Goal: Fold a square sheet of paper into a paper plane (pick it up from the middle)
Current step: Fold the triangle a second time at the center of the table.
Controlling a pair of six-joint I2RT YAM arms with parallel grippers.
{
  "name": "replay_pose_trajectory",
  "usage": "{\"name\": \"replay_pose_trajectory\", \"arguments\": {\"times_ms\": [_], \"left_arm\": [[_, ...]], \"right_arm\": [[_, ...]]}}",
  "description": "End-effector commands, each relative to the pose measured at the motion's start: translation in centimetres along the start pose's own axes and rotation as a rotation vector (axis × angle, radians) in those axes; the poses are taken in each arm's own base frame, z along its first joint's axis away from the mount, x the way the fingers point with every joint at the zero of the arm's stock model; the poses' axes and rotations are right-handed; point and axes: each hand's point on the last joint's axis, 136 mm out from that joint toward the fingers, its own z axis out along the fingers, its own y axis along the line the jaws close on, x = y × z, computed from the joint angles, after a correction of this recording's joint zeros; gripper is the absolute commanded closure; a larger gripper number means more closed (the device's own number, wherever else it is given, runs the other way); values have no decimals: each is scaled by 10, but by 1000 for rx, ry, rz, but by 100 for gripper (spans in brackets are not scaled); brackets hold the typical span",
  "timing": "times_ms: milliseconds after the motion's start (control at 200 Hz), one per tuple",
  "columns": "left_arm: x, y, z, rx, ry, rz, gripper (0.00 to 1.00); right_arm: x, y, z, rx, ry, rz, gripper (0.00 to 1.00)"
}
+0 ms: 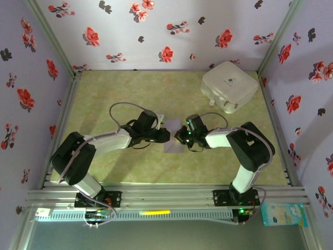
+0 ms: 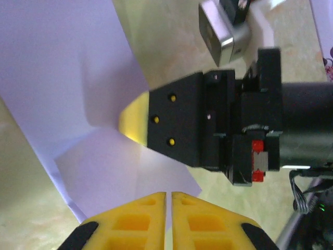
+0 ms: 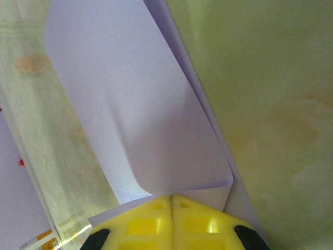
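While only the right pincer [image 3: 171, 200] pinches the paper sheet [image 3: 145, 114], a white box [image 1: 230, 86] stands apart.

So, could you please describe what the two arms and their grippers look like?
Both the left arm and right arm have white links, bulky black joints and thin grey cables looping alongside. The left gripper and right gripper have yellow fingers on black bodies.

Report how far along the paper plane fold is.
Done: the square sheet of paper carries a folded-over flap and creases. In hand: only the right gripper is shut on it. Left: it is no narrow pointed dart yet, so further folds remain.
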Motion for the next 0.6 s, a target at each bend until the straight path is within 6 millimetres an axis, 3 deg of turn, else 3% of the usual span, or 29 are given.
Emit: {"name": "replay_pose_trajectory", "arguments": {"times_ms": [0, 480, 595], "left_arm": [[13, -11, 8, 44, 80, -71, 90], [32, 0, 32, 22, 172, -104, 90], [36, 8, 38, -7, 189, -117, 96]], "right_arm": [[3, -38, -1, 140, -15, 30, 100], [4, -38, -1, 138, -12, 29, 100], [3, -38, -1, 138, -12, 29, 100]]}}
